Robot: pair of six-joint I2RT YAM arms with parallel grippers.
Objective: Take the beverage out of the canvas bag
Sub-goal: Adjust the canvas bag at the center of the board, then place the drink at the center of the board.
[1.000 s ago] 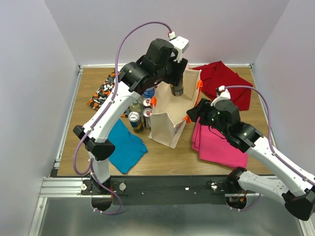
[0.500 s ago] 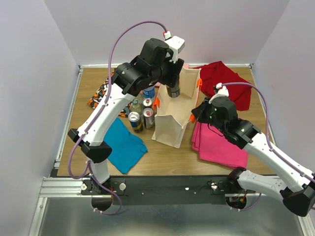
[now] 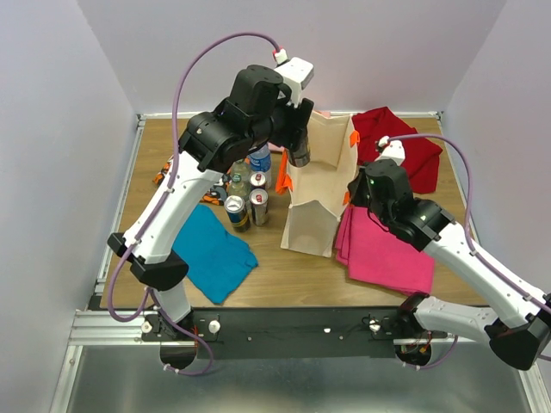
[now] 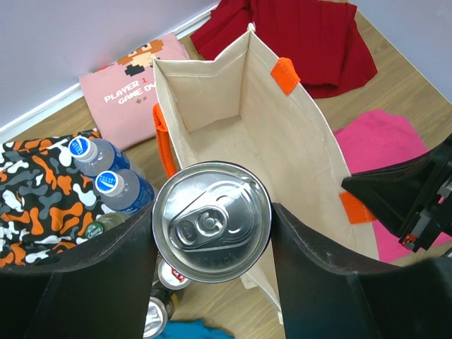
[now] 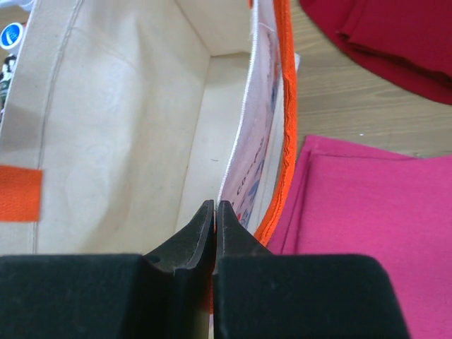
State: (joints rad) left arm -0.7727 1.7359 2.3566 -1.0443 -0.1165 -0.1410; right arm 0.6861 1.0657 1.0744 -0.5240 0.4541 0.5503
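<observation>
Left gripper (image 4: 212, 236) with beverage (image 4: 212, 219), higher, leftward

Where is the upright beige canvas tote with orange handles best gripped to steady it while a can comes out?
Grip the beige canvas tote by the top hem of its wall nearest the right arm, beside the orange handle, from above. It stands upright and open, so that thin fabric edge suits a pinch; the right gripper is shut on it, clear of the silver-topped can.
</observation>
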